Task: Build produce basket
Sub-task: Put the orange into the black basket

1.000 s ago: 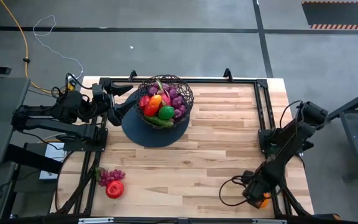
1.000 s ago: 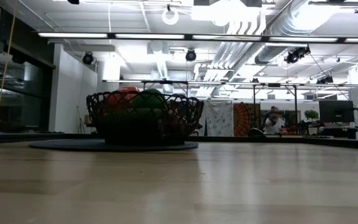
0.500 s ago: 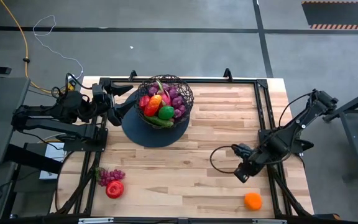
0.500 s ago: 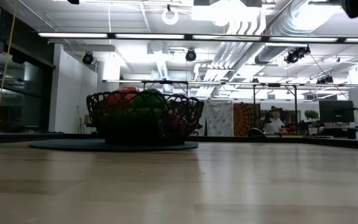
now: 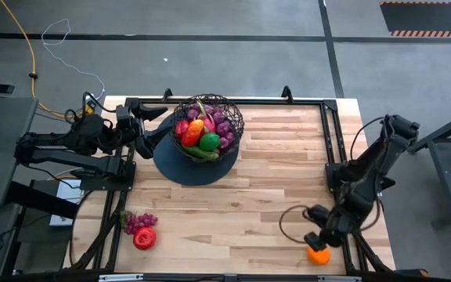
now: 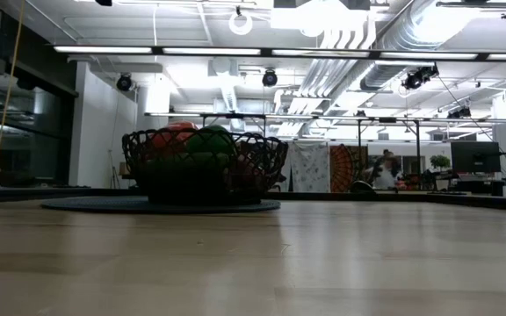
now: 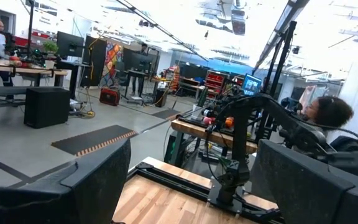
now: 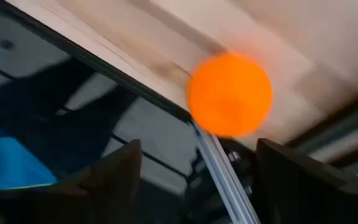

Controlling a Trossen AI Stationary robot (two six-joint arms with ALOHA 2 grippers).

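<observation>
From above, I see the wooden table (image 5: 272,188), made of pale planks with stripes. The basket (image 5: 207,125) is a round bowl of thin black wire. It sits on a flat dark round mat (image 5: 180,168) near the far edge of the table. Inside it are purple grapes (image 5: 223,125), a round green fruit (image 5: 209,142), a long green cucumber (image 5: 200,153), and some red and orange pieces. Near the close left corner lie a small bunch of grapes (image 5: 138,222) and a round red fruit (image 5: 144,238), touching each other. My left gripper (image 5: 137,125) waits by the left edge of the table, just beside the mat, with its fingers spread and nothing in them. My right gripper (image 5: 316,241) is down at the close right corner, right over the orange (image 5: 317,254).

From table height, the wire basket (image 6: 205,167) looks like a dark net bowl, with round red and green shapes on top. It stands on the thin mat (image 6: 86,204). A person (image 6: 385,168) sits far off in the room.

From my left wrist, I see two wide dark fingers (image 7: 95,180) held apart, holding nothing. A person (image 7: 327,116) sits beyond the table.

From my right wrist, the smooth round orange (image 8: 229,94) lies on the wood, close to the table's edge. My two dark fingers (image 8: 114,171) stand apart on either side, not touching it. My right hand is let go and holds nothing.
</observation>
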